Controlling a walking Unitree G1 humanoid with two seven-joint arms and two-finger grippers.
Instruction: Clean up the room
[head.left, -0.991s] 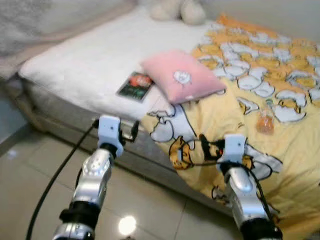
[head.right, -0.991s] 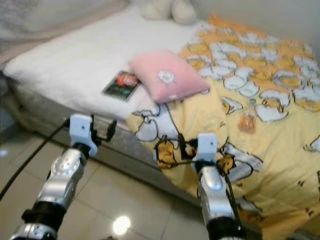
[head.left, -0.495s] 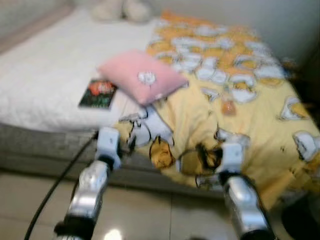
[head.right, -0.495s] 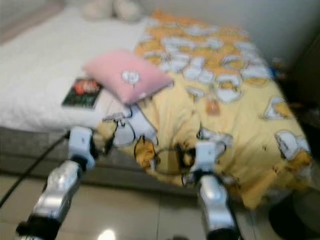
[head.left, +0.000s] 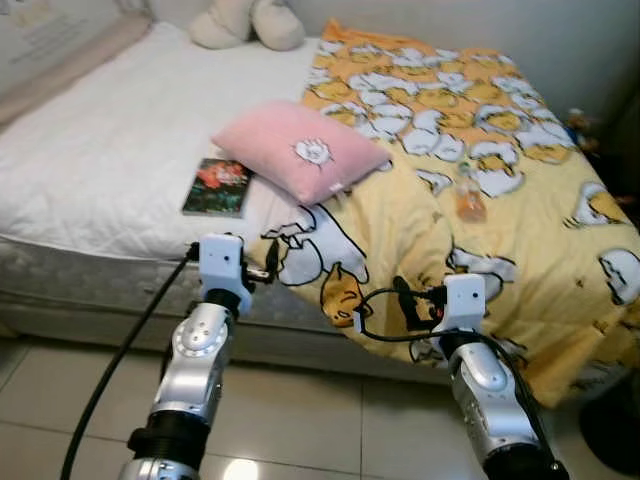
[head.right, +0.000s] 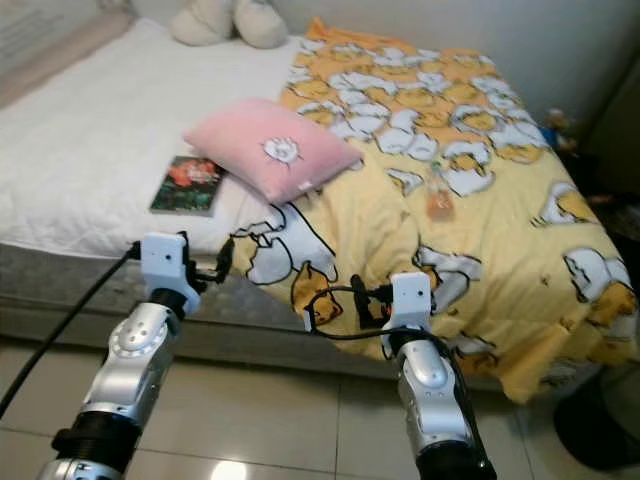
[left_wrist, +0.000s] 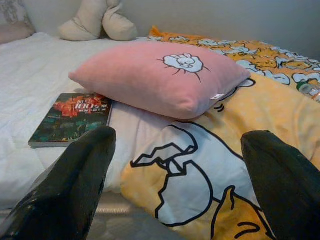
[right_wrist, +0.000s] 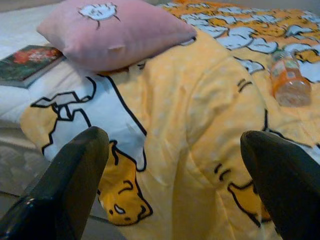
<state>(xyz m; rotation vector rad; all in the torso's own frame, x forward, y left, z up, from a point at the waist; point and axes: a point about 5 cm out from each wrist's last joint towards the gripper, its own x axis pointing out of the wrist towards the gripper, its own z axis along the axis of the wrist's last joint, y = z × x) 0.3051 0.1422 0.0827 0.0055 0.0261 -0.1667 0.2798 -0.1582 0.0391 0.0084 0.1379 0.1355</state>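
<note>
Lying on the white sheet of the bed (head.left: 100, 160), a book (head.left: 218, 187) rests flat with its cover up, its long axis running near to far and tilted slightly right at the far end. Its right edge sits just beside, perhaps tucked under, a pink pillow (head.left: 300, 150), whose long axis runs from far left to near right across the seam between the sheet and a yellow cartoon-print duvet (head.left: 500, 230). Farther right on the duvet lies a small orange bottle (head.left: 468, 200), its cap pointing to the far side and its body toward the near edge. A cream plush toy (head.left: 248, 22) sits at the far end of the bed.

Both arms are raised forward over the tiled floor (head.left: 300, 400), short of the mattress edge. The left hand (left_wrist: 175, 170) points at the near edge of the bed with its fingers spread wide; the book lies beyond it, slightly left, and the pillow straight ahead, well apart. The right hand (right_wrist: 170, 180) is also spread wide, aimed at the hanging fold of the duvet, with the bottle beyond it to the right and a black cable (head.left: 375, 325) looping by its wrist.
</note>
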